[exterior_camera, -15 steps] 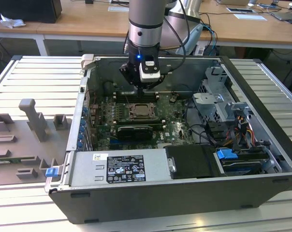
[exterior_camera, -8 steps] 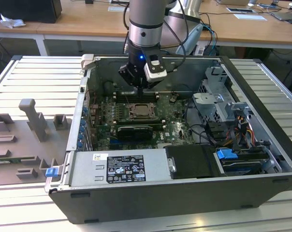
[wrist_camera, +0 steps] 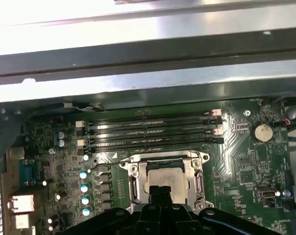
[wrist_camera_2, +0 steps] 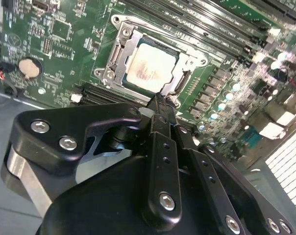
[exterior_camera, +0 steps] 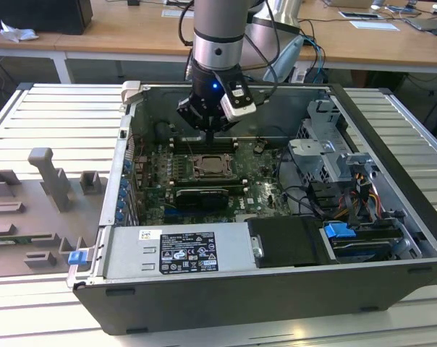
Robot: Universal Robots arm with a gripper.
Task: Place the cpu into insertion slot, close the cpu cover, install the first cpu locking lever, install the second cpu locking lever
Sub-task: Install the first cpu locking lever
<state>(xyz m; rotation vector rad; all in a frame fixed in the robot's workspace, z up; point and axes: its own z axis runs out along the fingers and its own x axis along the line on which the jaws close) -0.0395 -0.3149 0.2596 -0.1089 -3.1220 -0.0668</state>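
Over the insertion slot (exterior_camera: 217,168), far-middle of the green board (wrist_camera_2: 55,58) inside the open case (exterior_camera: 204,296), the tool (wrist_camera_2: 160,105) is being held low. Its fingers are being kept pressed together into one narrow tip; nothing is being seen pinched between them. In the second wrist view the tip is being held just at the near edge of the socket; contact can't be told.

The cpu (wrist_camera_2: 149,68) is being seen lying flat in the slot, with its pale face showing through the window of the cpu cover (wrist_camera_2: 123,46), which looks down over it. A thin wire locking lever (wrist_camera: 113,162) is being seen beside the frame; whether it's hooked can't be told.

Risks, as judged:
- Tip is narrow and the lever wire is thin and springy, so a slip off it is being risked, with the tip being driven into the board or the memory slots (wrist_camera: 148,132) just beyond.
- If the cpu isn't fully seated, any push on the cover is being passed straight to the socket contacts.
- Tool body is bulky, so the work point is being partly hidden from both wrist views.
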